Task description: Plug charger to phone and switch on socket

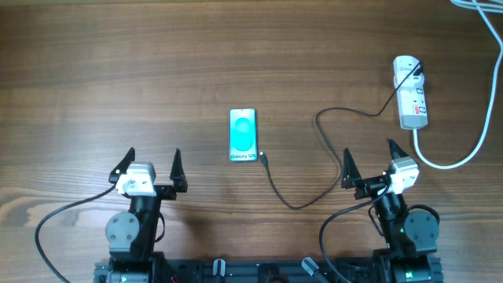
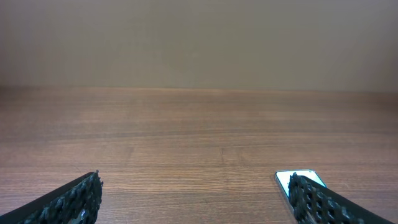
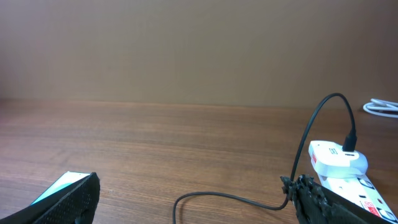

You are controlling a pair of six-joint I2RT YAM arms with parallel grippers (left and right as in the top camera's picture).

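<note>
The phone [image 1: 243,135] lies flat mid-table, its cyan screen lit; its corner shows in the left wrist view [image 2: 297,180] and the right wrist view [image 3: 61,185]. The charger [image 1: 314,169], a thin black cable, has its small tip on the table just beside the phone's near right corner and its black plug in the socket [image 1: 410,92], a white power strip at the far right. The cable [image 3: 249,200] and socket [image 3: 339,162] show in the right wrist view. My left gripper [image 1: 149,165] and right gripper [image 1: 368,163] are open and empty near the front edge.
The socket's thick white lead [image 1: 479,141] loops along the right edge of the wooden table [image 1: 118,79] and off the far right corner.
</note>
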